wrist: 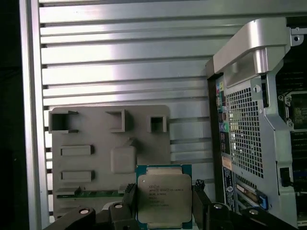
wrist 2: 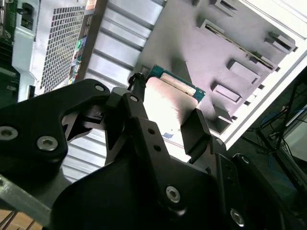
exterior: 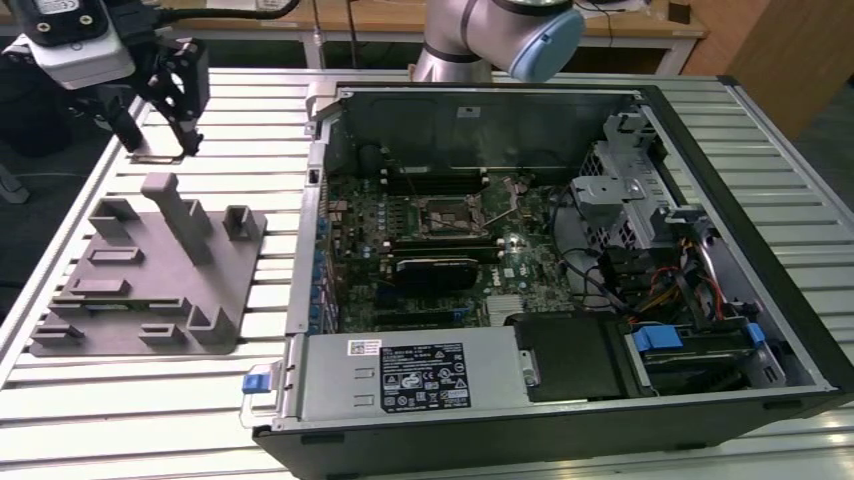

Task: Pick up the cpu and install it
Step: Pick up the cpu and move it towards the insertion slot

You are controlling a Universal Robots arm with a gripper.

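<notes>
Cpu point(wrist: 164, 201) tight in tool point(wrist: 163, 188) grip

A robotics lab or assembly workshop: beneath the fingers point(wrist: 128, 196) runs a slatted aluminium table point(exterior: 254, 120), a grey fixture plate point(exterior: 134, 280) lies just beside them, an opened computer case point(exterior: 534, 250) stands near, and wooden workbenches point(exterior: 387, 15) stand well beyond.

Slatted aluminium table point(exterior: 134, 410) bearing grey fixture plate point(exterior: 120, 290) beside open computer case point(exterior: 467, 125).
</notes>
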